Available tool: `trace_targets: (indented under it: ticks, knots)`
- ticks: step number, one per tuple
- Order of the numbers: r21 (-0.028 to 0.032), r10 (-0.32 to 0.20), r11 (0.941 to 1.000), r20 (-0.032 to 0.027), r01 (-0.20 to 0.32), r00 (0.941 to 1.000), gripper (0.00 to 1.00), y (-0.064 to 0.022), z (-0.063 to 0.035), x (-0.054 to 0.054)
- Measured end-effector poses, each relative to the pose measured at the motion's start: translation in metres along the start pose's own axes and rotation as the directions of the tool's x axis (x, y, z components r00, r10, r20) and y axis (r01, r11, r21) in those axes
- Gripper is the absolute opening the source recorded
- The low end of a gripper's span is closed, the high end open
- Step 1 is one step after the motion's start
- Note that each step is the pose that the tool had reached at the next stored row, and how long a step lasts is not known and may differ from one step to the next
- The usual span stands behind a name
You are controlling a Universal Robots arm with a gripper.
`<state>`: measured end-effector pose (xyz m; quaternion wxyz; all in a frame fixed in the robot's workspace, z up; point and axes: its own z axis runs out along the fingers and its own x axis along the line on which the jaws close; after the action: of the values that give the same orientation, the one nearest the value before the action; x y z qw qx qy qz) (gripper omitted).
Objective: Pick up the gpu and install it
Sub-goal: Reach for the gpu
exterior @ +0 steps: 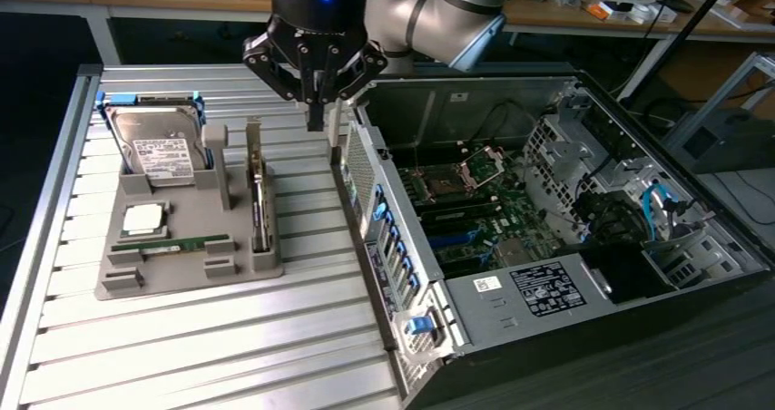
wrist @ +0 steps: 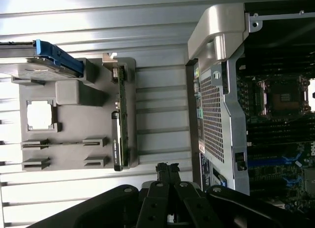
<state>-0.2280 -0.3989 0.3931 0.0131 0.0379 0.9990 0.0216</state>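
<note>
Starting at the exterior view's left, the slatted table (exterior: 181, 356) carries a grey parts tray (exterior: 181, 278). At the tray's far end a silver hard drive (exterior: 163, 151) leans in its cradle. Nearer the camera, a square processor chip (exterior: 143, 218) lies flat in its recess and a narrow green memory stick (exterior: 176, 245) stands on its long edge between slotted holders. Along the tray's side nearest the computer, the gpu (exterior: 257, 201) stands on its long edge in a slot, thin and blade-like, with a pale metal piece rising at its far end. Nothing touches it.

Just to the right, the gripper (exterior: 316, 120) hangs above the gap between the tray and the open computer case (exterior: 394, 274). It sits higher than the card and beside its far end. Its fingers are pinched together with nothing between them. Further right, the case lies open with the motherboard (exterior: 485, 210) exposed.

Judging from this, the work stands at the approach to the pick-up, and nothing of the installing is done. A grasp would call for the fingers to part and for the gripper to come over the card's upper edge. The jaws would need to lie square across the card's thin body before a straight descent. Because the card is slim and seated in its slot, a skewed grip could tilt or bind it.
</note>
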Motion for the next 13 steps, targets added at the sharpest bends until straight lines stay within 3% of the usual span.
trace_targets:
  ticks: [13]
  knots:
    - [0.0005, 0.000, 1.0000, 0.0000, 0.000, 1.0000, 0.11, -0.0005, -0.0002, 0.0067]
